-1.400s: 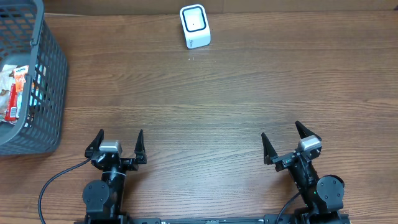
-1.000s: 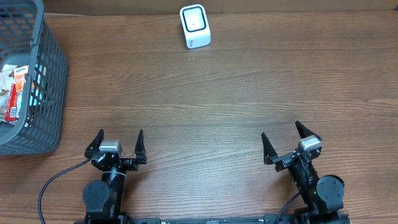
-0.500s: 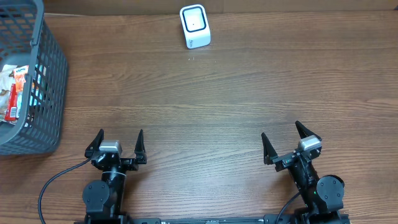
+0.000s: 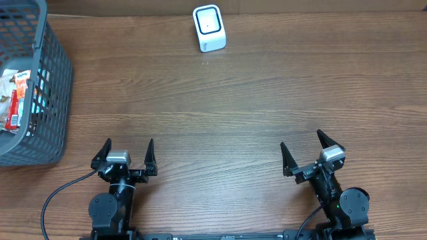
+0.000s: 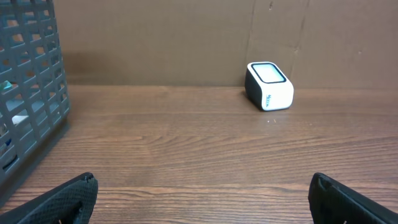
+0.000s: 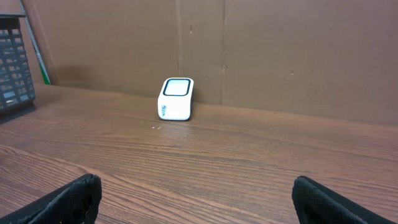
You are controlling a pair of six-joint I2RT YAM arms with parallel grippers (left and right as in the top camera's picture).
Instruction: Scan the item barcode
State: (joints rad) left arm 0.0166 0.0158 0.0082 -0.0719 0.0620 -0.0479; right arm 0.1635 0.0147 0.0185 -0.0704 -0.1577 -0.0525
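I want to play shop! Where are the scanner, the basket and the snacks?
scanner (image 4: 209, 27): overhead view, on its top face.
basket (image 4: 57, 93): overhead view, on its mesh side wall.
snacks (image 4: 11, 113): overhead view, on the red packet inside the basket.

No change seen: left gripper (image 4: 129, 143), right gripper (image 4: 300, 139) same pose, jaws equally wide apart; no object shifted.

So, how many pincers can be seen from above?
2. The left pincer is low in the overhead view on the left, the right pincer low on the right. Both are open and empty.
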